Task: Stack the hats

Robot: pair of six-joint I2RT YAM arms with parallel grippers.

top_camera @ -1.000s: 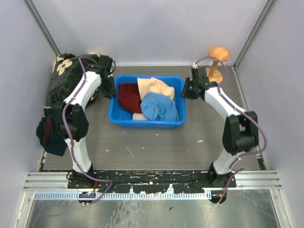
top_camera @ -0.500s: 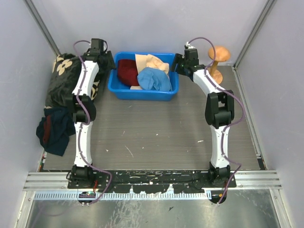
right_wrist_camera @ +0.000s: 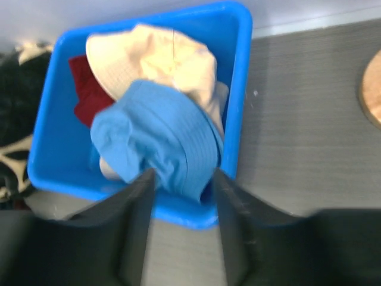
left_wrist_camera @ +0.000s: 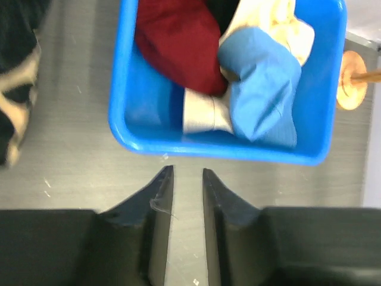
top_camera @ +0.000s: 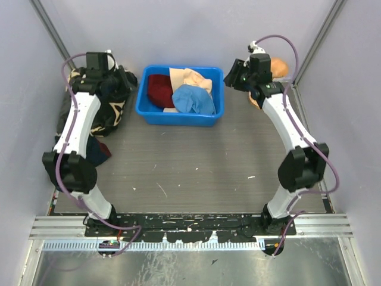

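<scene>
A blue bin stands at the back middle of the table. It holds a dark red hat at the left, a light blue hat at the front right and a cream hat behind. A second cream hat shows under the others. My left gripper is left of the bin, narrowly open and empty, above bare table. My right gripper is right of the bin, open and empty, raised above the bin's rim and the light blue hat.
A wooden head stand is at the back right, behind my right arm. A black blanket with cream flowers lies at the back left. A navy cloth with red trim lies in front of it, mostly hidden by my left arm.
The bin slid to the back of the table, held between both grippers. Both grippers have since moved off its sides, outward and upward.
</scene>
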